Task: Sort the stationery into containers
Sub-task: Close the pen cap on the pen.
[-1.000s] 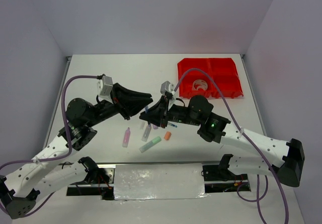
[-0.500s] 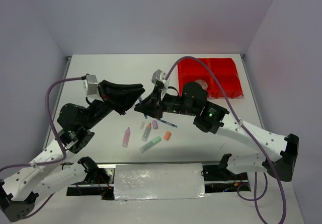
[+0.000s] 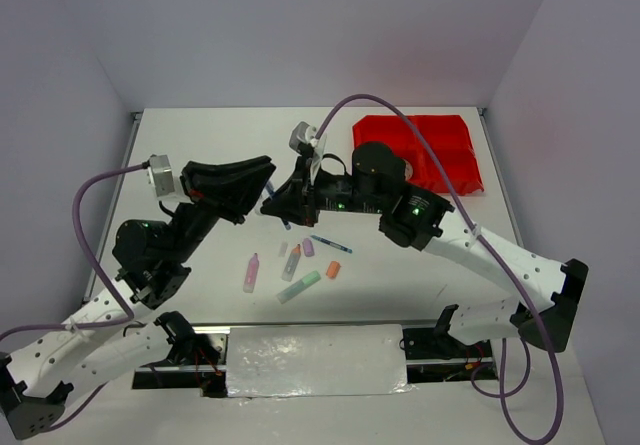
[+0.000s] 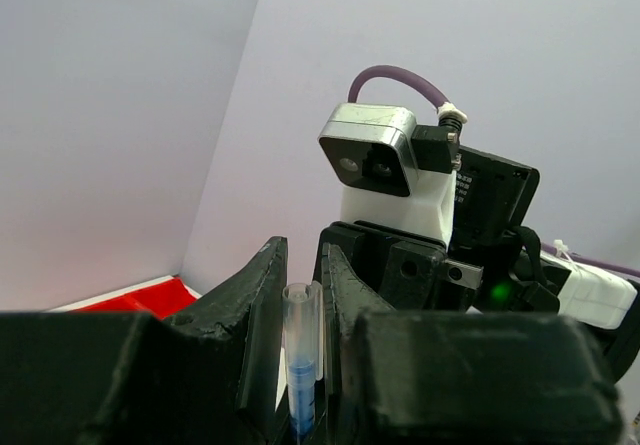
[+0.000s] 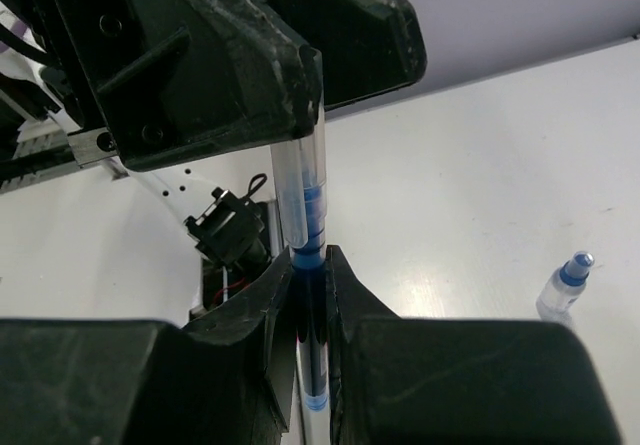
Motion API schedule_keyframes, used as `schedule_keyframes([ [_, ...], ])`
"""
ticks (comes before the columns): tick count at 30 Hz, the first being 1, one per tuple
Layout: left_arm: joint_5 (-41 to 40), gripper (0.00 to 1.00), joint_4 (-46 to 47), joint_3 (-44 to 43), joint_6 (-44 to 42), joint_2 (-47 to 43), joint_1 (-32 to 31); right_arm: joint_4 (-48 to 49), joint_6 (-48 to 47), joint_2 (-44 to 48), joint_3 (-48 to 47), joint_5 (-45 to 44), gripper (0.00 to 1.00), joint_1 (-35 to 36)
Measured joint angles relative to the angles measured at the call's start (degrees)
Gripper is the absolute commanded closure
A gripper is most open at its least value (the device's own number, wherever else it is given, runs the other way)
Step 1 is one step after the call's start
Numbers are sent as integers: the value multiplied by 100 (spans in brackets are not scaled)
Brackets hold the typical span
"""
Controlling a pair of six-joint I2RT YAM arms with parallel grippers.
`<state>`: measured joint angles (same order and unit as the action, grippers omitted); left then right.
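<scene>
**Two grippers clamped on one clear pen above the table**

The left gripper (image 4: 300,300) is closed down to a narrow gap, and its fingers pinch one end of a clear pen (image 5: 303,200) with a blue core. The right gripper (image 5: 308,277) is closed even further on the other end of the same pen. The two sets of fingers sit close together along the barrel, with a short stretch of it bare between them.

The clear pen is off the surface, over the middle of the white table (image 3: 200,145) and to the left of the red bins (image 3: 445,160) in the far right corner.

On the table nearer than the grippers lie:
- a pink highlighter (image 3: 250,272)
- an orange-tipped highlighter (image 3: 291,262)
- a green highlighter (image 3: 298,286)
- a small orange piece (image 3: 333,269)
- a small purple piece (image 3: 308,247)
- a thin dark pen (image 3: 330,244)

The right wrist view also shows a small blue-capped bottle (image 5: 562,283) resting on the table, apart from the grippers.
</scene>
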<state>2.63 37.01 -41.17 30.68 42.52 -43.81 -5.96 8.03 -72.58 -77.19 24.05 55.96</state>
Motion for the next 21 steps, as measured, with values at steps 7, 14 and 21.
schedule_keyframes([
  [7, -490, 100, 155, 136, 90, 70, -146, -317, 173, -107, -125, 299, 100, -162],
  [14, -614, 97, -1847, -946, -125, 166, -299, 514, 146, 177, 761, 507, 100, -267],
  [21, -396, 50, -3283, -1521, -203, 402, -393, 1172, 216, 636, 1781, 308, 100, -299],
])
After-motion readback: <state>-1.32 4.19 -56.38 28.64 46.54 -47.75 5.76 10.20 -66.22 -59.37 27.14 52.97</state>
